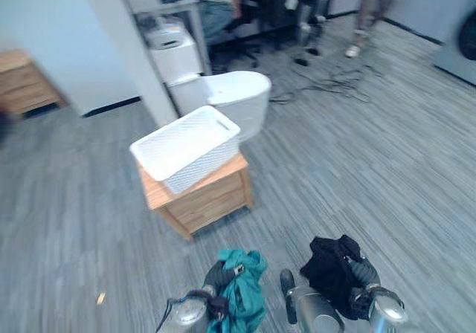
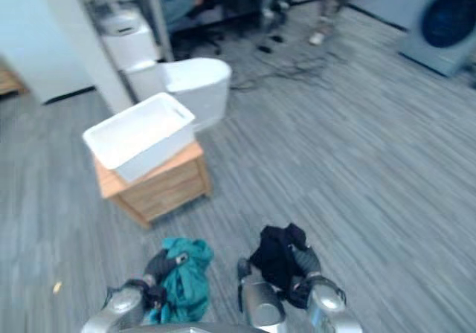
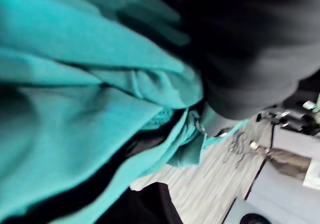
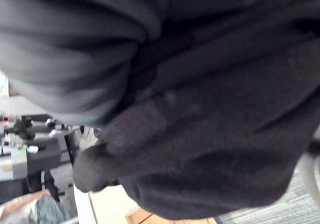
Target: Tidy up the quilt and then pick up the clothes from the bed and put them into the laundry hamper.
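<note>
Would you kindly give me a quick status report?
Left robot hand shut on teal garment. Right robot hand shut on black garment. White hamper ahead on wooden nightstand; nothing in the way.

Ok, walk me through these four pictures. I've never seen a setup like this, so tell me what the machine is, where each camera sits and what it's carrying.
This is a two-legged humanoid robot with two arms and fingered hands. The two wide pictures come from cameras on its head, looking down at the floor ahead. There, the left hand grips a teal garment and the right hand grips a black garment. Ahead stands a white laundry hamper on a small wooden cabinet. The other two pictures come from cameras on the wrists, so close that you mostly see the cloth: teal on the left, black on the right. A person sits at a desk in the background.
</note>
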`<state>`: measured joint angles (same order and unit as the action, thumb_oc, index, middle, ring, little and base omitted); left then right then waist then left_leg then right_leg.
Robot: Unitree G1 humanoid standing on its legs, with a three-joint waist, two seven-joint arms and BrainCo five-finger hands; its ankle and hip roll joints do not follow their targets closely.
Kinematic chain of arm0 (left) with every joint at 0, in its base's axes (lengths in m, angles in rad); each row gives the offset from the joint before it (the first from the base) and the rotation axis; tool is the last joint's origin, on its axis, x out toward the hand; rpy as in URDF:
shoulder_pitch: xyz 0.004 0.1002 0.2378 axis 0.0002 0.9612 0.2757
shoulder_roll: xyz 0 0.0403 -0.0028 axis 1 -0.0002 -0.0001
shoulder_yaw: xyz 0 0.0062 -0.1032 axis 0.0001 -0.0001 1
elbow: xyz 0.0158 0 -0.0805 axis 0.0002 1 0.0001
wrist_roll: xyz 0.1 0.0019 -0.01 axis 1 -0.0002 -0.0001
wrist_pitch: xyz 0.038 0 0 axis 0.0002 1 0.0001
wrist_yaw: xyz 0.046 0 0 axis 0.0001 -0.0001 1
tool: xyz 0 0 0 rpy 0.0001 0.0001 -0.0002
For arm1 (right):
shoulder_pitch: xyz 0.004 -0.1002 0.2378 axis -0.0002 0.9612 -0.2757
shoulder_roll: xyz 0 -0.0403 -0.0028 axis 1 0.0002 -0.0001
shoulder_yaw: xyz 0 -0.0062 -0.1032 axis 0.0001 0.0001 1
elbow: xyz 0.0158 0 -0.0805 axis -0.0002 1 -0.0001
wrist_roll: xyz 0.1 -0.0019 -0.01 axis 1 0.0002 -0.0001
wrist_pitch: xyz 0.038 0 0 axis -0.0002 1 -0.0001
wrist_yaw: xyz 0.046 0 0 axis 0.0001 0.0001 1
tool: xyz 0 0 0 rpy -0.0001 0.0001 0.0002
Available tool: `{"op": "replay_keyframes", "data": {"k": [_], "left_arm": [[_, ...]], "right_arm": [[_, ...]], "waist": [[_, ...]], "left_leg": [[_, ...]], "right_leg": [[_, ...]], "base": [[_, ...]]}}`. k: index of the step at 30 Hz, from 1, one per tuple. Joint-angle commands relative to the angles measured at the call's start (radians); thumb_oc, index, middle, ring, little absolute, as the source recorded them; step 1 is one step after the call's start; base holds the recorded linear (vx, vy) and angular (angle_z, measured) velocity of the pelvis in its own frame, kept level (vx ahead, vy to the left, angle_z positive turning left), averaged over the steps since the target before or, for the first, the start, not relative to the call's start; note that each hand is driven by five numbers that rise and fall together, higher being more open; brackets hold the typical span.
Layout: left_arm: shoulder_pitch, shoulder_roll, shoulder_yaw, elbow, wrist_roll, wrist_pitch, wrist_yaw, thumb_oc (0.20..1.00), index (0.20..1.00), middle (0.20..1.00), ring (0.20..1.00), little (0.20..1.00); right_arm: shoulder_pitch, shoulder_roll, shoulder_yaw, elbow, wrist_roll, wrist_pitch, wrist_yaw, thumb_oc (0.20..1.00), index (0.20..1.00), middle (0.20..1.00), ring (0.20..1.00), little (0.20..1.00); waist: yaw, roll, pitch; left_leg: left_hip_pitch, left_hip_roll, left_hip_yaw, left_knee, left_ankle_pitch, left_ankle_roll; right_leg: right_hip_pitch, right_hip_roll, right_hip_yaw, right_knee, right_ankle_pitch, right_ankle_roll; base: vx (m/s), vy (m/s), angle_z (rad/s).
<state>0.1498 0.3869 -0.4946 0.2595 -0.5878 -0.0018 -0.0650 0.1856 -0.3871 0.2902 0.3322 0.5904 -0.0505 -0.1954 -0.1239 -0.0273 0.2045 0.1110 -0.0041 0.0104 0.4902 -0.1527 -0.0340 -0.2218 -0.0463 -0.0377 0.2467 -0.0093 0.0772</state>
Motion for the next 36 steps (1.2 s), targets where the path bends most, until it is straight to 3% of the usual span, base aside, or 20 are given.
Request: {"op": "replay_keyframes", "data": {"k": [1,3,4,5,6,8,11,17,19,20,21,24,25,26,27,28,29,31,32,36], "left_arm": [[-0.047,-0.003,0.046,-0.076,-0.043,-0.016,-0.028,0.2,0.2,0.2,0.2,0.2],[-0.042,-0.012,0.053,-0.072,-0.061,-0.019,-0.033,0.2,0.2,0.2,0.2,0.2],[-0.036,-0.014,0.055,-0.076,-0.063,-0.023,-0.03,0.2,0.2,0.2,0.2,0.2],[-0.022,-0.017,0.053,-0.087,-0.064,-0.031,-0.023,0.2,0.2,0.2,0.2,0.2],[-0.017,-0.016,0.052,-0.092,-0.068,-0.037,-0.016,0.2,0.2,0.2,0.2,0.2],[0.0,-0.012,0.049,-0.107,-0.068,-0.039,-0.023,0.2,0.2,0.2,0.2,0.2],[0.004,-0.021,0.045,-0.109,-0.05,-0.035,-0.024,0.2,0.2,0.2,0.2,0.2],[-0.001,-0.023,0.057,-0.097,-0.027,-0.045,-0.016,0.2,0.2,0.2,0.2,0.2],[-0.034,-0.012,0.05,-0.076,-0.034,-0.037,-0.012,0.2,0.2,0.2,0.2,0.2],[-0.053,-0.001,0.045,-0.082,-0.047,-0.015,-0.018,0.2,0.2,0.2,0.2,0.2],[-0.053,-0.001,0.045,-0.082,-0.047,-0.014,-0.018,0.2,0.2,0.2,0.2,0.2],[-0.058,0.017,0.032,-0.075,-0.039,0.021,-0.022,0.2,0.2,0.2,0.2,0.2],[-0.053,0.021,0.031,-0.062,-0.042,0.015,-0.012,0.2,0.2,0.2,0.2,0.2],[-0.044,0.023,0.033,-0.054,-0.049,0.001,-0.017,0.2,0.2,0.2,0.2,0.2],[-0.021,0.024,0.033,-0.052,-0.055,-0.015,-0.033,0.2,0.2,0.2,0.2,0.2],[-0.018,0.025,0.03,-0.056,-0.051,-0.015,-0.039,0.2,0.2,0.2,0.2,0.2],[-0.008,0.024,0.02,-0.073,-0.03,-0.012,-0.051,0.2,0.2,0.2,0.2,0.2],[-0.003,0.024,0.009,-0.087,-0.004,-0.018,-0.049,0.2,0.2,0.2,0.2,0.2],[-0.005,0.017,-0.012,-0.102,0.041,-0.024,-0.033,0.2,0.2,0.2,0.2,0.2],[-0.029,0.01,-0.028,-0.09,0.028,-0.045,0.021,0.2,0.2,0.2,0.2,0.2]], "right_arm": [[0.014,-0.022,-0.027,-0.11,-0.017,-0.051,0.015,0.2,0.2,0.2,0.2,0.2],[0.026,-0.037,-0.044,-0.12,-0.038,-0.051,0.045,0.2,0.2,0.2,0.2,0.2],[0.029,-0.04,-0.05,-0.129,-0.045,-0.046,0.052,0.2,0.2,0.2,0.2,0.2],[0.039,-0.046,-0.059,-0.148,-0.054,-0.031,0.059,0.2,0.2,0.2,0.2,0.2],[0.043,-0.048,-0.064,-0.155,-0.057,-0.026,0.061,0.2,0.2,0.2,0.2,0.2],[0.057,-0.063,-0.077,-0.164,-0.038,-0.016,0.063,0.2,0.2,0.2,0.2,0.2],[0.049,-0.067,-0.078,-0.138,-0.026,-0.024,0.089,0.2,0.2,0.2,0.2,0.2],[0.037,-0.056,-0.064,-0.13,-0.026,-0.008,0.077,0.2,0.2,0.2,0.2,0.2],[0.033,-0.029,-0.052,-0.108,-0.025,-0.027,0.056,0.2,0.2,0.2,0.2,0.2],[0.038,-0.012,-0.044,-0.109,-0.034,-0.038,0.036,0.2,0.2,0.2,0.2,0.2],[0.038,-0.012,-0.044,-0.109,-0.034,-0.038,0.036,0.2,0.2,0.2,0.2,0.2],[0.07,0.0,-0.04,-0.124,-0.023,-0.046,0.006,0.2,0.2,0.2,0.2,0.2],[0.071,0.002,-0.037,-0.116,-0.021,-0.048,0.019,0.2,0.2,0.2,0.2,0.2],[0.075,0.003,-0.037,-0.112,-0.021,-0.05,0.031,0.2,0.2,0.2,0.2,0.2],[0.091,0.004,-0.036,-0.124,-0.02,-0.049,0.022,0.2,0.2,0.2,0.2,0.2],[0.096,0.004,-0.039,-0.128,-0.017,-0.049,0.014,0.2,0.2,0.2,0.2,0.2],[0.109,0.004,-0.047,-0.138,-0.008,-0.052,-0.009,0.2,0.2,0.2,0.2,0.2],[0.111,0.008,-0.05,-0.137,-0.001,-0.062,-0.014,0.2,0.2,0.2,0.2,0.2],[0.103,0.018,-0.048,-0.14,0.004,-0.065,-0.02,0.2,0.2,0.2,0.2,0.2],[0.074,0.027,-0.051,-0.107,-0.02,-0.078,-0.007,0.2,0.2,0.2,0.2,0.2]], "waist": [[-0.066,-0.021,0.03],[-0.073,-0.012,0.043],[-0.076,-0.008,0.046],[-0.077,-0.012,0.049],[-0.078,-0.012,0.049],[-0.066,0.003,0.044],[-0.036,0.002,0.038],[-0.018,0.009,0.026],[-0.009,0.007,0.022],[-0.013,0.009,0.023],[-0.011,0.012,0.021],[-0.02,0.042,0.049],[-0.022,0.042,0.065],[-0.029,0.043,0.077],[-0.059,0.037,0.09],[-0.068,0.034,0.09],[-0.098,0.019,0.094],[-0.109,0.01,0.099],[-0.119,0.01,0.103],[-0.136,0.021,0.072]], "left_leg": [[-0.261,0.086,0.169,0.259,0.212,-0.008],[-0.296,0.168,0.227,0.188,0.17,-0.017],[-0.292,0.178,0.238,0.127,0.167,-0.013],[-0.263,0.172,0.274,-0.034,0.197,0.008],[-0.252,0.171,0.279,-0.077,0.201,0.009],[-0.205,0.18,0.244,-0.409,0.29,-0.02],[-0.205,0.197,0.191,-0.554,0.33,-0.046],[-0.187,0.194,0.223,-0.52,0.262,-0.025],[-0.217,0.153,0.199,-0.438,0.24,0.002],[-0.209,0.109,0.188,-0.426,0.209,0.041],[-0.212,0.112,0.19,-0.427,0.21,0.041],[-0.16,0.066,0.173,-0.419,0.161,0.083],[-0.126,0.061,0.178,-0.418,0.143,0.084],[-0.093,0.061,0.173,-0.431,0.135,0.082],[-0.036,0.039,0.141,-0.472,0.119,0.082],[-0.026,0.029,0.133,-0.481,0.116,0.084],[0.014,-0.009,0.107,-0.507,0.096,0.09],[0.038,-0.028,0.095,-0.522,0.079,0.092],[0.059,-0.037,0.099,-0.531,0.055,0.093],[0.037,-0.02,0.159,-0.445,0.031,0.074]], "right_leg": [[0.193,-0.007,-0.011,-0.166,0.072,-0.027],[0.268,0.011,-0.021,-0.18,0.01,-0.035],[0.275,0.013,-0.02,-0.179,0.001,-0.032],[0.277,0.002,-0.021,-0.174,0.002,-0.024],[0.279,0.001,-0.022,-0.174,0.0,-0.021],[0.304,0.003,-0.015,-0.193,-0.008,0.013],[0.329,-0.005,-0.011,-0.205,-0.015,0.033],[0.343,-0.072,-0.045,-0.12,-0.066,0.062],[0.346,-0.109,-0.035,-0.03,-0.084,0.075],[0.3,-0.139,0.001,0.12,-0.016,0.078],[0.294,-0.136,0.003,0.119,-0.012,0.077],[0.127,-0.177,0.046,0.438,0.155,0.064],[0.079,-0.191,0.046,0.45,0.184,0.073],[0.052,-0.163,0.044,0.419,0.169,0.074],[0.01,-0.052,0.043,0.319,0.122,0.085],[0.0,-0.023,0.046,0.275,0.123,0.088],[-0.024,0.032,0.049,0.14,0.125,0.099],[-0.041,0.047,0.036,0.053,0.137,0.107],[-0.025,0.052,0.027,-0.022,0.114,0.094],[0.041,0.041,0.029,-0.068,0.077,0.054]], "base": [[0.26,-0.094,1.1],[0.38,0.056,0.89],[0.33,0.196,0.28],[0.22,0.184,-0.16],[0.27,0.261,-0.31],[0.41,0.329,-0.21],[0.34,0.235,0.0],[0.31,0.339,-0.08],[0.36,0.417,0.22],[0.24,0.319,0.27],[0.25,0.363,0.21],[0.23,0.306,0.49],[0.33,0.253,0.21],[0.37,0.059,0.04],[0.32,0.006,-0.18],[0.41,0.004,-0.22],[0.25,0.003,0.04],[0.24,-0.024,0.75],[0.18,-0.056,0.91],[0.24,-0.053,0.57]]}}
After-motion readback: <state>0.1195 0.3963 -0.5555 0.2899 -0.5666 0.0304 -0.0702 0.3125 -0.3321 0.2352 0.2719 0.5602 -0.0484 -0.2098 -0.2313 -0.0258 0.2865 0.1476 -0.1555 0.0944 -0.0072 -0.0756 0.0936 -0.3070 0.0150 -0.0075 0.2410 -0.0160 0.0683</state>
